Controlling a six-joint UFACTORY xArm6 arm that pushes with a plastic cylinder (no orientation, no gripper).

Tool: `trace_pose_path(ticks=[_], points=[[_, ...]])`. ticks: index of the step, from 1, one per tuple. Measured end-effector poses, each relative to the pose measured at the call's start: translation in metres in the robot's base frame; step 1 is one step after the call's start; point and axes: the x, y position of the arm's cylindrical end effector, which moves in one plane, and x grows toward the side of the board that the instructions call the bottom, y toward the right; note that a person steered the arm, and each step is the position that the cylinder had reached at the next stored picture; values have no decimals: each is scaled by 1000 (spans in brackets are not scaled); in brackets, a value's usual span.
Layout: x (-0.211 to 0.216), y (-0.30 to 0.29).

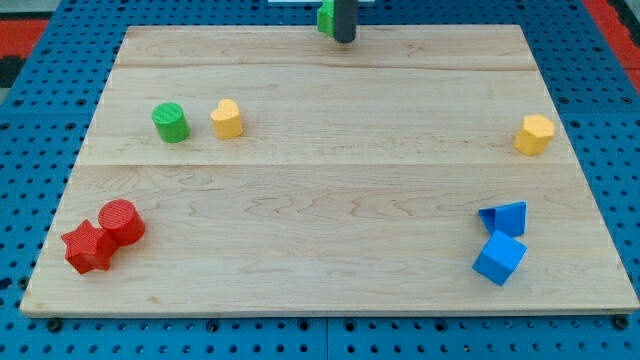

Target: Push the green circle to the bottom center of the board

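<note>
The green circle (171, 122), a short cylinder, stands at the board's upper left. A yellow heart-shaped block (227, 118) stands just to its right, a small gap between them. My tip (344, 39) is at the top centre of the wooden board (320, 250), far to the upper right of the green circle. A second green block (325, 17) shows partly behind the rod at the view's top edge; its shape cannot be made out.
A red cylinder (122, 221) and a red star (88, 247) touch at the lower left. A blue triangle-like block (505, 217) and a blue cube (498, 258) sit at the lower right. A yellow hexagon (534, 134) stands at the right edge.
</note>
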Motion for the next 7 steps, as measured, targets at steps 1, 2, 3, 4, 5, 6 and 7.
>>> trace_pose_path(ticks=[1, 2, 3, 4, 5, 6, 7], points=[[76, -98], [101, -199], [82, -237], [132, -230], [151, -163], [148, -160], [146, -159]])
